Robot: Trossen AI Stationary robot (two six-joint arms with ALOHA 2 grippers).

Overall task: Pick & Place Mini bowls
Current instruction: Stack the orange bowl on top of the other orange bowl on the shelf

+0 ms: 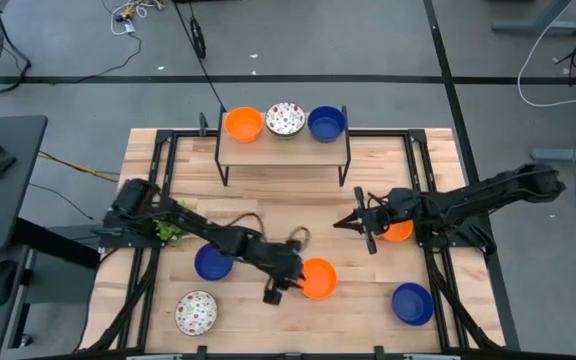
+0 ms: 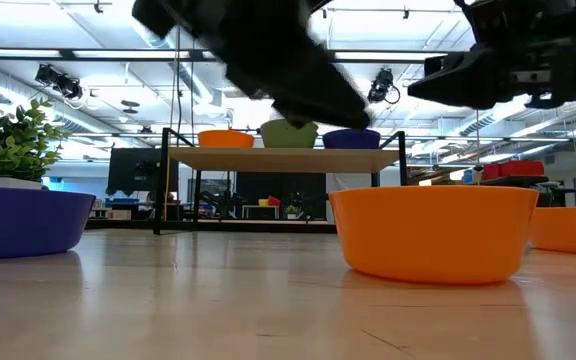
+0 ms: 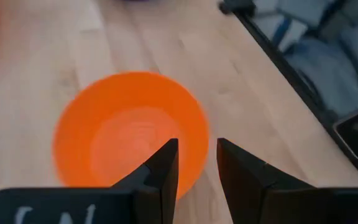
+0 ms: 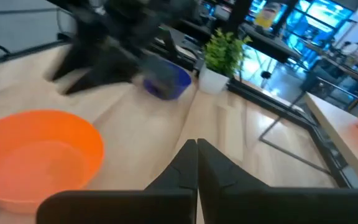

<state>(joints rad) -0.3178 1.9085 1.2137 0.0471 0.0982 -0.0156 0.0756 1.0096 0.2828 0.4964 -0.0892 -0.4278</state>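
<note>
wooden table point(image 1: 368, 300), small shelf point(image 1: 283, 148), leafy plant point(image 4: 224, 51)

Bare bench point(image 1: 268, 205) between shelf point(image 1: 283, 147) and arms. Orange bowl point(image 1: 318, 278) sits front middle.

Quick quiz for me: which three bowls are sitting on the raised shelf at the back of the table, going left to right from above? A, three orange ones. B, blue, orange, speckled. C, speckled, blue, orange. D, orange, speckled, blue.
D: the high view shows the orange bowl, then the speckled bowl, then the blue bowl in a row on the shelf.
</note>
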